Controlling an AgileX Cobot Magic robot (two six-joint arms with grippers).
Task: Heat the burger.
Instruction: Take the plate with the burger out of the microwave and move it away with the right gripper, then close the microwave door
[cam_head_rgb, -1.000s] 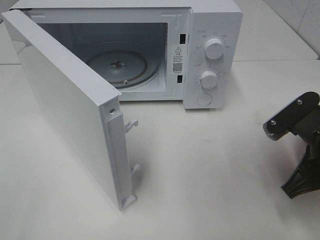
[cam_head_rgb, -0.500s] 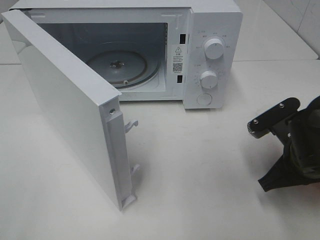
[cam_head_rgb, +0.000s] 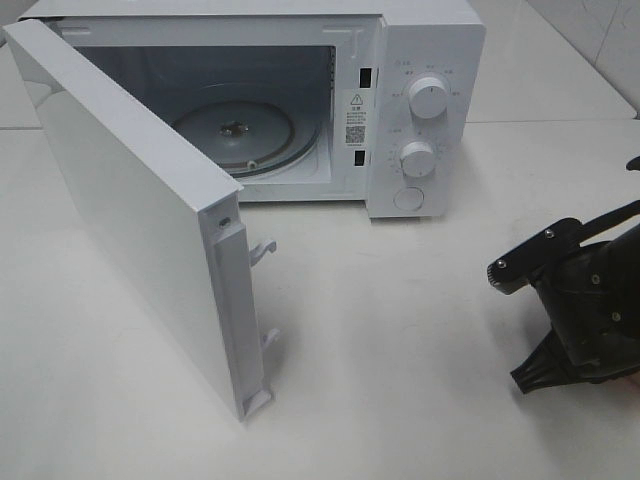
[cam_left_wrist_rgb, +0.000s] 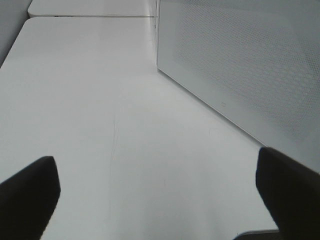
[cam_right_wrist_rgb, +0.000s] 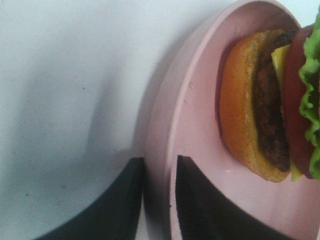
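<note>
White bench (cam_head_rgb: 420, 330) is carrying everything. Right gripper (cam_right_wrist_rgb: 159, 200) jaws are straddling the plate (cam_right_wrist_rgb: 200, 150) rim narrowly, burger (cam_right_wrist_rgb: 270, 100) on it; left gripper (cam_left_wrist_rgb: 155, 195) jaws are gaping wide, empty.

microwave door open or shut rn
Open. In the high view the microwave door is swung wide to the left, and the bare glass turntable shows inside the cavity, with no burger on it.
</note>
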